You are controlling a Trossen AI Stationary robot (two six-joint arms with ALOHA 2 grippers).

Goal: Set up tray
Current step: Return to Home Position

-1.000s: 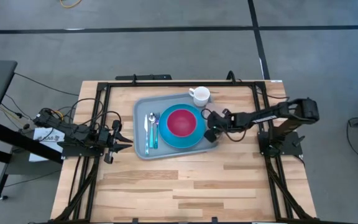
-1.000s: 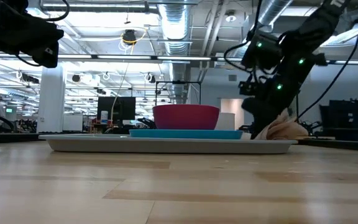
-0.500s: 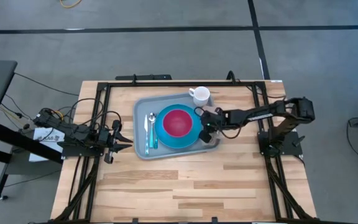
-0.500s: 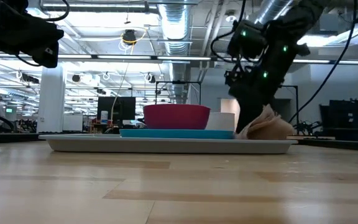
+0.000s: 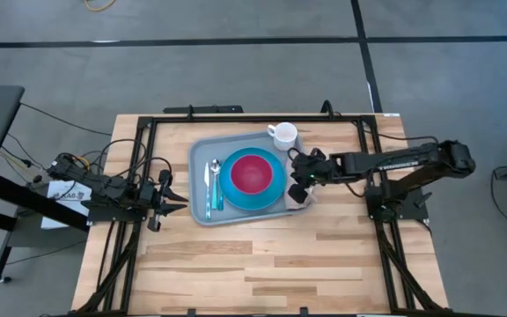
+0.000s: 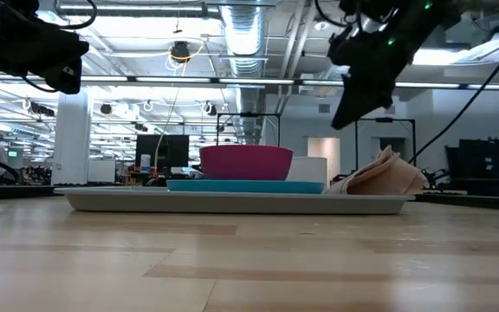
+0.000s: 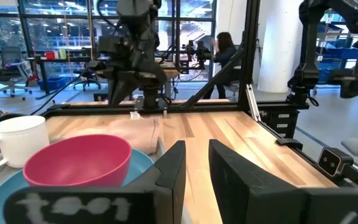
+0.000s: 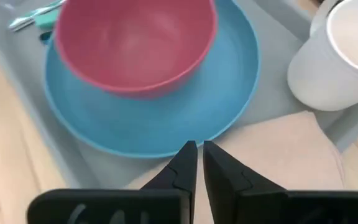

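Observation:
The grey-blue tray (image 5: pixel 199 211) lies at the far middle of the table. On it lie a blue plate (image 5: pixel 275 195) with a red bowl (image 5: pixel 253 173), cutlery (image 5: pixel 213 185) at its left end and a beige napkin (image 5: pixel 304 195) at its right end. A white cup (image 5: pixel 282 135) stands at its far right corner. My right gripper (image 5: pixel 297 178) hangs shut above the napkin (image 6: pixel 379 178), clear of it in the low view (image 6: pixel 343 117). My left gripper (image 5: pixel 172 201) waits open, left of the tray.
Black frame rails (image 5: pixel 139 176) run along the table's left, right and far sides. Bare wood (image 5: pixel 262 264) fills the near half of the table. In the right wrist view the cup (image 8: pixel 340 56) and the plate (image 8: pixel 166 118) sit close to my fingers.
My right gripper, low at the napkin, moved toward the table's left, sliding the plate and bowl a little left on the tray. It then rose and drew back to the right, coming off the napkin, which stays on the tray's right end.

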